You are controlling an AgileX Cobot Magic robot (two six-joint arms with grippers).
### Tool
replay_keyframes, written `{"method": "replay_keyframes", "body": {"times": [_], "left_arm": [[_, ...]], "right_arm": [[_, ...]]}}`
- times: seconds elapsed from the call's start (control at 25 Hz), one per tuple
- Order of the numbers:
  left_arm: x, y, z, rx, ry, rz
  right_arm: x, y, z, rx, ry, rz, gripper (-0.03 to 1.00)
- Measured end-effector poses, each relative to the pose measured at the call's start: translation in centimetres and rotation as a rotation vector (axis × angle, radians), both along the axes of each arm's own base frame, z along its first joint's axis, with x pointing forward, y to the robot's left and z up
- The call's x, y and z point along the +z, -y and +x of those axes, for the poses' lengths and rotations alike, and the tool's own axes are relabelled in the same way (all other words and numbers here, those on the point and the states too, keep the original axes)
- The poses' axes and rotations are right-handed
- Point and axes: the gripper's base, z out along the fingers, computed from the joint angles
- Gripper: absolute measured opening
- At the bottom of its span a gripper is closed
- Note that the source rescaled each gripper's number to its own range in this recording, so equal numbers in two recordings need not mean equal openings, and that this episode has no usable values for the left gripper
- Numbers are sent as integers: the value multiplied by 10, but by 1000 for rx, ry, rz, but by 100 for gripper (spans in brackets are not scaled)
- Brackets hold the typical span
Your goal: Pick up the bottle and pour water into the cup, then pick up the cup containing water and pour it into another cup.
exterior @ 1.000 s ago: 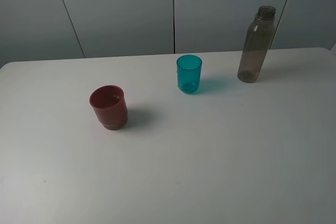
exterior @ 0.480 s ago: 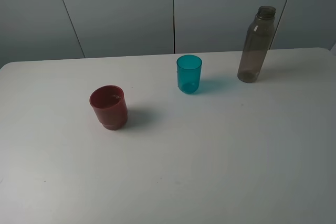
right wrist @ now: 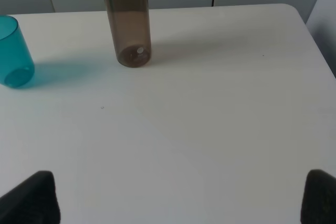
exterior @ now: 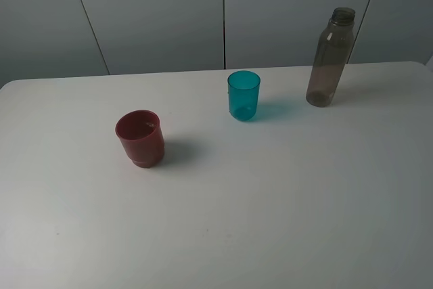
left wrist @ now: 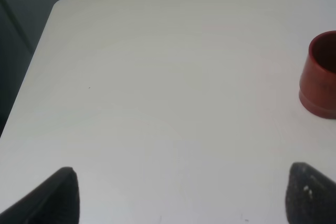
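Bottle (exterior: 330,57) stood upright near table's (exterior: 270,221) far right corner, teal cup (exterior: 243,96) mid far edge, red cup (exterior: 141,139) left of centre. Left gripper (left wrist: 181,195) and right gripper (right wrist: 181,198) both spread wide, holding nothing.

No text, label, brand, number or sign could be read on anything in any view
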Motion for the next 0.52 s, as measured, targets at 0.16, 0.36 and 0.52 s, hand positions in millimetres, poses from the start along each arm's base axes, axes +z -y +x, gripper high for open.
{"method": "replay_keyframes", "body": {"times": [0.16,0.36,0.52], "left_arm": [[0,0,0,0,0,0],[0,0,0,0,0,0],[0,0,0,0,0,0]], "right_arm": [[0,0,0,0,0,0,100],[0,-1,0,13,0,-10,100],[0,-4,0,78,0,-46,100]]}}
